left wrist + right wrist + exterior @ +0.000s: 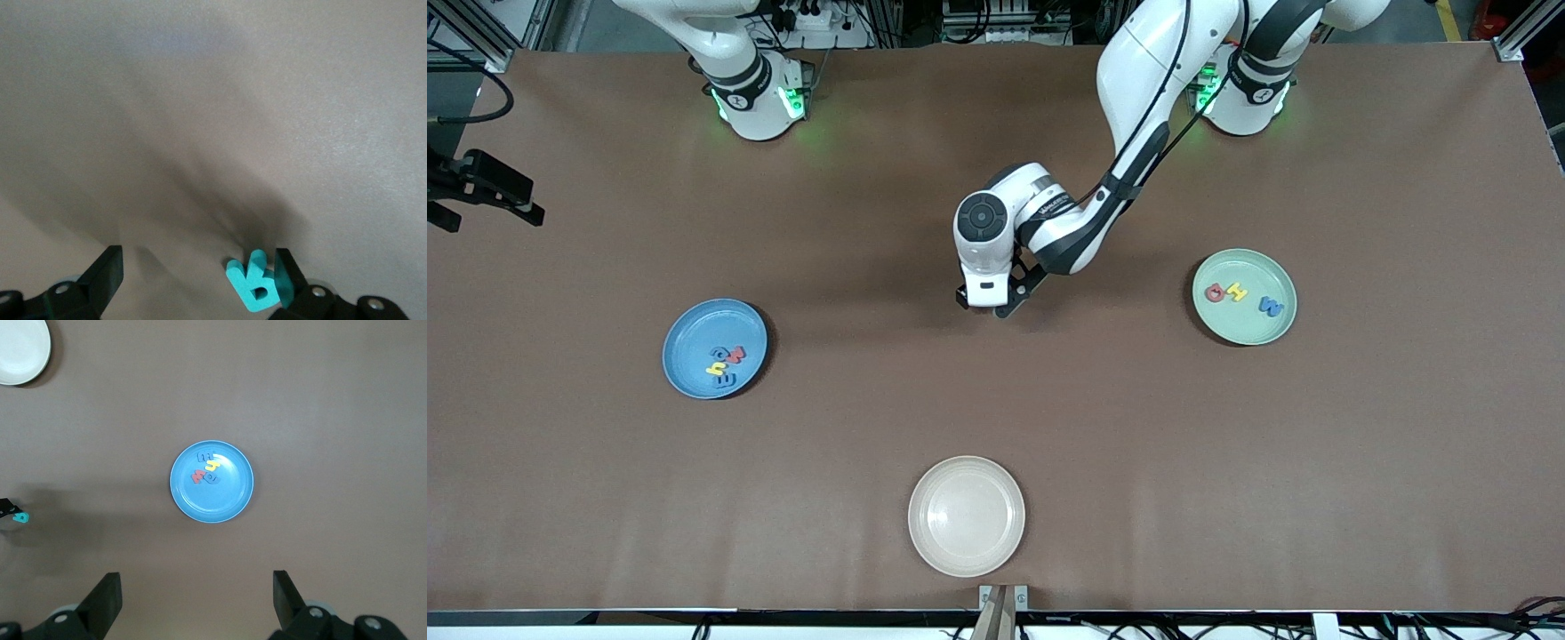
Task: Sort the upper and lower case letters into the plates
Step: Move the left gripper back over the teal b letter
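overhead, the front view shows the left gripper (985,307) low over the bare middle of the brown table (1138,462), its fingers hidden under the wrist. the sky blue plate (685,351) lies toward the right arm's end with a small cluster of letters (725,364) in it. the mint green plate (1240,329) lies toward the left arm's end, holding a red letter (1215,292), a yellow letter (1235,292) and a blue letter (1270,307). a cream-white plate (966,516) sits nearest the camera. the right arm waits near its base.

the left wrist view shows the jaws spread wide, a teal letter (254,282) on the table touching one fingertip (285,277).

the right wrist view shows the right gripper (197,597) wide apart and holding nothing, high over the blue plate.
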